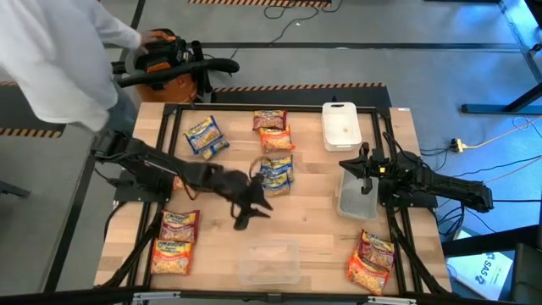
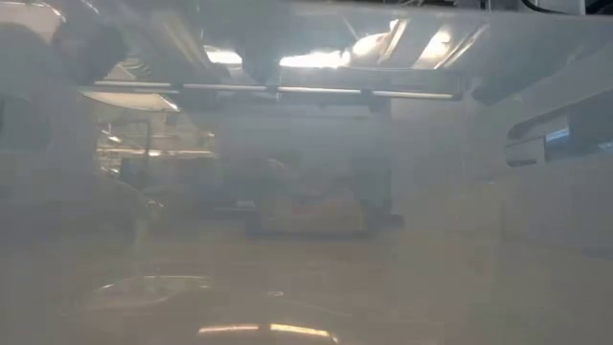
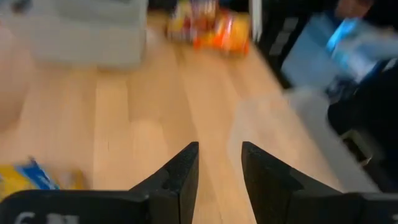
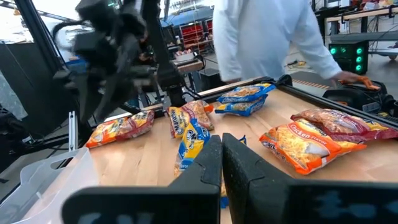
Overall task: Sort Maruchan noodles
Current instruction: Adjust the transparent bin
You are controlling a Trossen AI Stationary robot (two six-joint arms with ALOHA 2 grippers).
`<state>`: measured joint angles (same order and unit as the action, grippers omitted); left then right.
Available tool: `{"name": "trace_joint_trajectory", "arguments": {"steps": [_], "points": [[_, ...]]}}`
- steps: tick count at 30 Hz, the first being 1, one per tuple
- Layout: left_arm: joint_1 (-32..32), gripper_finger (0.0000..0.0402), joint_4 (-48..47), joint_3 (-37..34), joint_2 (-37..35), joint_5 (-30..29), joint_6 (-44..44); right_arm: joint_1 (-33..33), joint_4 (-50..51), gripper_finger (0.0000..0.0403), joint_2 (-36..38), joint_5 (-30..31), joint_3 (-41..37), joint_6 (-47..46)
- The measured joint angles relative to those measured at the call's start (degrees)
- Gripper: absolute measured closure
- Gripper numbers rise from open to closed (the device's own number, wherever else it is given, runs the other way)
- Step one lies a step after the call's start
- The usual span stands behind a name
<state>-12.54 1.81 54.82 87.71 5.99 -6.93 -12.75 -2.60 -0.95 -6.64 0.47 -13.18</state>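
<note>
Maruchan noodle packets lie flat on the wooden table in small groups. Two blue ones are far left. A dark red one (image 1: 269, 120) and an orange one (image 1: 276, 139) are far centre, and blue ones (image 1: 276, 170) lie mid-table. A red and orange pair (image 1: 174, 240) is near left, and another pair (image 1: 371, 260) is near right. My left gripper (image 1: 254, 212) (image 3: 219, 168) hovers over bare wood at mid-table, just near-side of the blue ones, open and empty. My right gripper (image 1: 362, 161) (image 4: 222, 152) waits, shut, at the right, over a clear container (image 1: 356, 199).
A white container (image 1: 340, 125) lies far right. A second clear container (image 1: 269, 263) sits at the near edge and fogs the low view. A person in white (image 1: 59, 59) bends over the far left corner by an orange vacuum (image 1: 165, 72). A black frame (image 1: 279, 108) rims the table.
</note>
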Motion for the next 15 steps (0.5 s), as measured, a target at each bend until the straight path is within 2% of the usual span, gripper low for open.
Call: {"name": "trace_joint_trajectory", "arguments": {"steps": [3,6,15], "points": [[-2.82,0.0287,-11.80,7.02,4.16,-3.63,0.03,0.00,-0.50,0.0402,0.02,1.12,0.00,0.00],[-4.97,0.0287,-19.31,13.35,7.92,-5.34,-0.03,0.00,-0.38,0.0402,0.00,1.13,0.00,-0.01],[-8.76,0.0288,-28.65,26.14,16.53,-5.05,-6.14,0.00,-0.29,0.0402,0.00,1.10,0.00,-0.01]]}}
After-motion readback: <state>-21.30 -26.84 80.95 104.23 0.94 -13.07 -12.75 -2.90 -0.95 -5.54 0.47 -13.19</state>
